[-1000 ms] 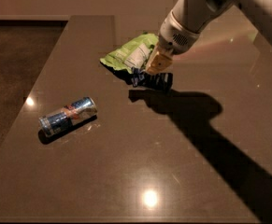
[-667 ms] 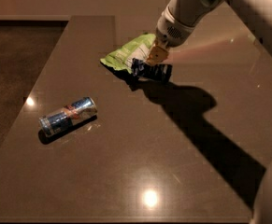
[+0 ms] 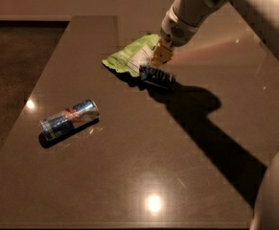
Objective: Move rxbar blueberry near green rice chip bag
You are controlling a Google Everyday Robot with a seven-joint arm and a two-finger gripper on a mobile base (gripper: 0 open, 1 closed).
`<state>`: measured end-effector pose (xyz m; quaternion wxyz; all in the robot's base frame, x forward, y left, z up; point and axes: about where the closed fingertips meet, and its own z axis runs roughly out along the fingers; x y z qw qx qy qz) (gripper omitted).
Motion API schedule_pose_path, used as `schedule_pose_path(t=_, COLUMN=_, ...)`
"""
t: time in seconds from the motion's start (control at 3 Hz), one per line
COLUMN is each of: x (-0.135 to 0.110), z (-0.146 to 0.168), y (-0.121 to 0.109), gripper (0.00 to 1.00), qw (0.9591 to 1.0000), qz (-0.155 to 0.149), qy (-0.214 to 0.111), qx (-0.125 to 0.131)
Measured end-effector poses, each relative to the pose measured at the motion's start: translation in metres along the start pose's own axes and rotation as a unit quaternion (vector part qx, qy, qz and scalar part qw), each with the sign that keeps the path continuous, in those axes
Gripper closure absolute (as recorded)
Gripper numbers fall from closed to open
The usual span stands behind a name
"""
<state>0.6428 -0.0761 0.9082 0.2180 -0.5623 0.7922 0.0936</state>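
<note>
The rxbar blueberry [image 3: 157, 75], a dark navy-blue bar, lies on the brown table [image 3: 129, 166] against the near right edge of the green rice chip bag [image 3: 128, 57]. The bag is lime green with a white label and lies flat at the table's far middle. My gripper [image 3: 158, 60] comes in from the upper right and hangs right above the bar, over the bag's right edge. Whether it still touches the bar I cannot tell.
A blue-and-silver drink can [image 3: 69, 119] lies on its side at the table's left. The arm casts a wide dark shadow [image 3: 211, 128] across the right half of the table. The table's left edge drops to a dark floor [image 3: 14, 66].
The gripper and the bar have shifted slightly away from the camera toward the bag. The bar now sits against the bag's edge. The can has not moved.
</note>
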Motion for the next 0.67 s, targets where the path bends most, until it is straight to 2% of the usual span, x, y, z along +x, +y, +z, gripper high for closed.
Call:
schedule_pose_path(t=0.33, x=-0.0006, z=0.0022, y=0.0003, gripper=0.06, qw=1.0000, qz=0.000, qy=0.000, qx=-0.001)
schedule_pose_path(t=0.67, x=-0.0010, z=0.0037, y=0.0005, gripper=0.00, qw=1.0000, qz=-0.001, qy=0.000, qx=-0.002)
